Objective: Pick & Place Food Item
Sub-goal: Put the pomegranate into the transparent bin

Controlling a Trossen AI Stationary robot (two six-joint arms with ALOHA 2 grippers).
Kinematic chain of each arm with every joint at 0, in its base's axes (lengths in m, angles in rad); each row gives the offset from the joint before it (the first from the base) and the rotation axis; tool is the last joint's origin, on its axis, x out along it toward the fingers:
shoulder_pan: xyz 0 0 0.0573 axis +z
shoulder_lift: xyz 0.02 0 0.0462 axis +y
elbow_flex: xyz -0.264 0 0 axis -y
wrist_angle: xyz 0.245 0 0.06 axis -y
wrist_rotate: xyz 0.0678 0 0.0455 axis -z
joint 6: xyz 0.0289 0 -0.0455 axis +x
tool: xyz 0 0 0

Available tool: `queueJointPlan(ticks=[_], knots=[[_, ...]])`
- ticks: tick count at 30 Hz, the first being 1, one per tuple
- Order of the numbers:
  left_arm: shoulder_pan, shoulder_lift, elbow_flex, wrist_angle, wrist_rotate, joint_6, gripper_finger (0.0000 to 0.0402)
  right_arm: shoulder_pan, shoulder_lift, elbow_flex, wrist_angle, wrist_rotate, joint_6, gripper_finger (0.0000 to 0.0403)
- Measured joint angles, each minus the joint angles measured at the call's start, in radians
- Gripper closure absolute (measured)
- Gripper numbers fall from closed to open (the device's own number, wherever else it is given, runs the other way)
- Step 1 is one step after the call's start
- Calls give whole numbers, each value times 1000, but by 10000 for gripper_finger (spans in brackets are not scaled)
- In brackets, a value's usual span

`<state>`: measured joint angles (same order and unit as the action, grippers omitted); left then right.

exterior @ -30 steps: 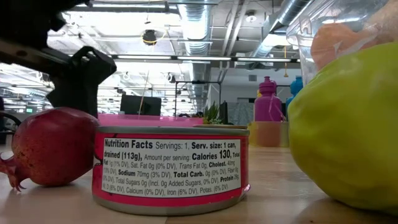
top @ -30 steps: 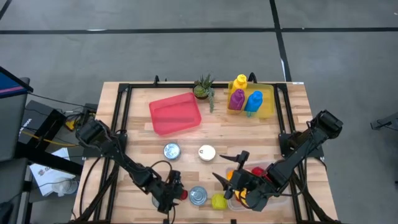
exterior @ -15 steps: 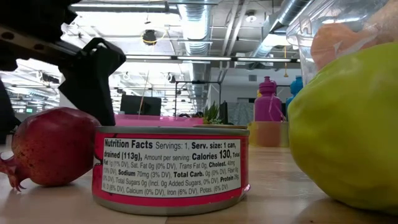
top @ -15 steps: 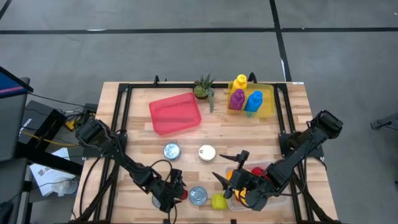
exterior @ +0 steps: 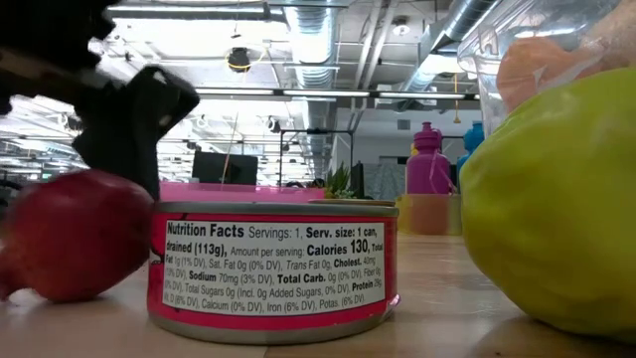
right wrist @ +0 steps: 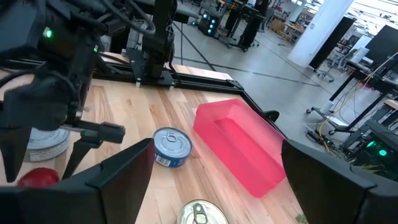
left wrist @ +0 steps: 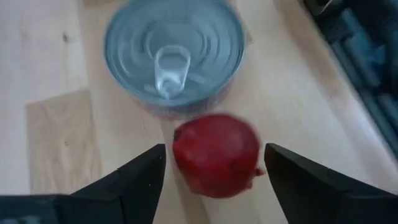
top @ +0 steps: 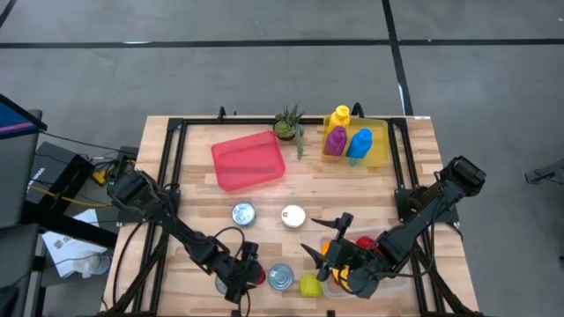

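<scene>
Two end effectors share the near edge of the bench, and the landmark for all of it is the tuna can with the red label.

Just beside the can lies the pomegranate, resting on the wood and nearly touching the can's wall. The left end effector straddles it, one finger on each side, with daylight showing between each finger and the fruit. So the fingers are spread and grip nothing yet; I judge they are placed this way to close across the fruit's widest part. The can's closeness leaves little room on that side, which probably explains the approach angle.

On the far side of the can from the pomegranate sits a yellow-green fruit, and past it the right end effector waits with its fingers spread and empty, beside a clear container of fruit. Well beyond the can stands the pink tray, a likely destination.
</scene>
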<state>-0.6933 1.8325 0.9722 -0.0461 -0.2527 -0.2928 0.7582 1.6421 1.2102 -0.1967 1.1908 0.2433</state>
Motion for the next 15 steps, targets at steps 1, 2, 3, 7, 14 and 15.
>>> queueJointPlan(ticks=[1,2,3,7,14,15], knots=[[0,9,-1,-1,2,0,139,0,0,0,0,0,0,65],[0,21,-1,6,7,0,141,0,0,0,0,0,0,65],[0,32,-1,16,8,0,143,0,0,0,0,0,0,65],[0,49,-1,18,-18,0,155,0,0,0,0,0,-1,65],[-1,-7,-1,20,-78,13,223,0,0,0,1,-7,-8,65],[-1,-15,-1,18,-93,14,233,0,0,0,1,-8,-8,65]])
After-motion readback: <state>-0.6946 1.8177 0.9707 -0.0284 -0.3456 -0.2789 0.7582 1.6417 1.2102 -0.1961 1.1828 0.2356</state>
